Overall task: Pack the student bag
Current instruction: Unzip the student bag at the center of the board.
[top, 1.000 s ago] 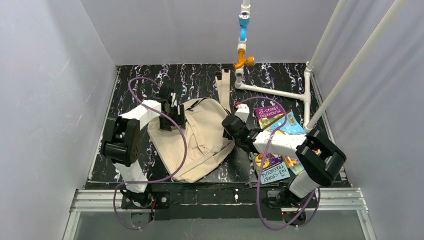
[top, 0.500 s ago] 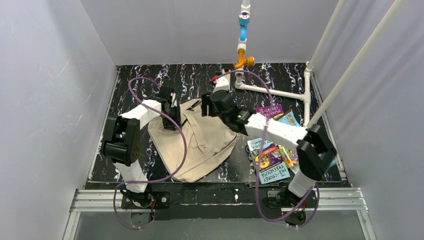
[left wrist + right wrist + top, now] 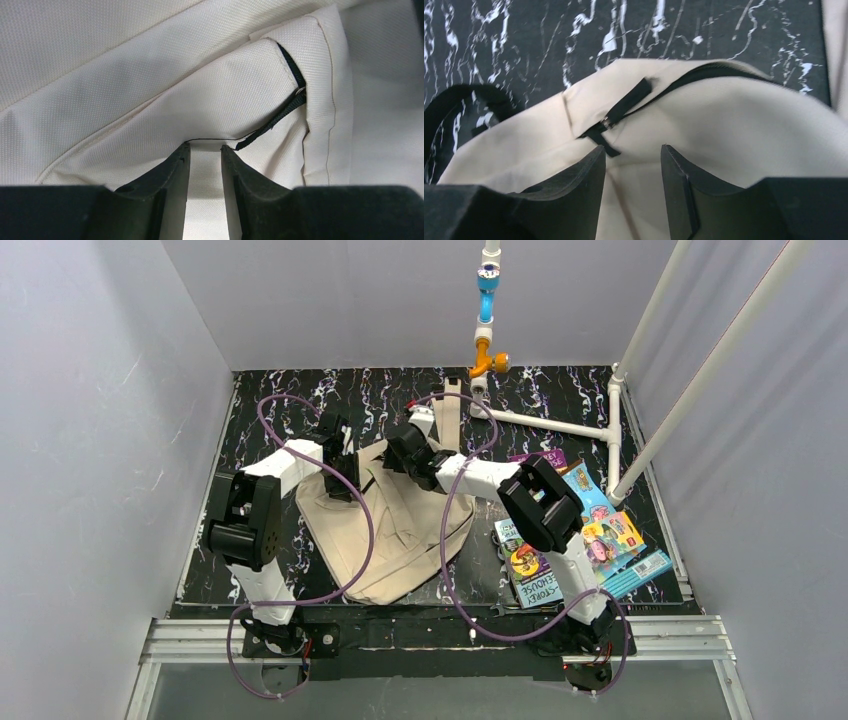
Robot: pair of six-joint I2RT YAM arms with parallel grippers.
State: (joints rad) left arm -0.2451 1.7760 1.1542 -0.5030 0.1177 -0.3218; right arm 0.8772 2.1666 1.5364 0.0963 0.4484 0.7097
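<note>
- On the black marbled table [image 3: 280, 410], top view: bag [image 3: 400, 530] lies flat centre-left, between the two arms. Books [image 3: 590, 530] are piled to its right.
- Left gripper [image 3: 343, 462] sits on the bag's far-left edge and right gripper [image 3: 398, 455] at its far top edge. Neither finger gap is readable from above.
- Left wrist cam fills that in: fingers [image 3: 167, 175] narrow, a fold of beige fabric visible between them, not pinched, thin black edge line right at the tips.
- Black webbing tab [image 3: 272, 122] runs up and right of those tips. Can't make it out from above.
- Right wrist cam: its fingers moderately apart, nothing between them, over the bag's rounded top.
- Zipper pull [image 3: 616, 117] sits just ahead of the left fingertip; can't tell if they touch. Zip [image 3: 724, 70] runs off right along the rim.
- Same cam shows the black loop [image 3: 454, 100] at far left, over the table.
</note>
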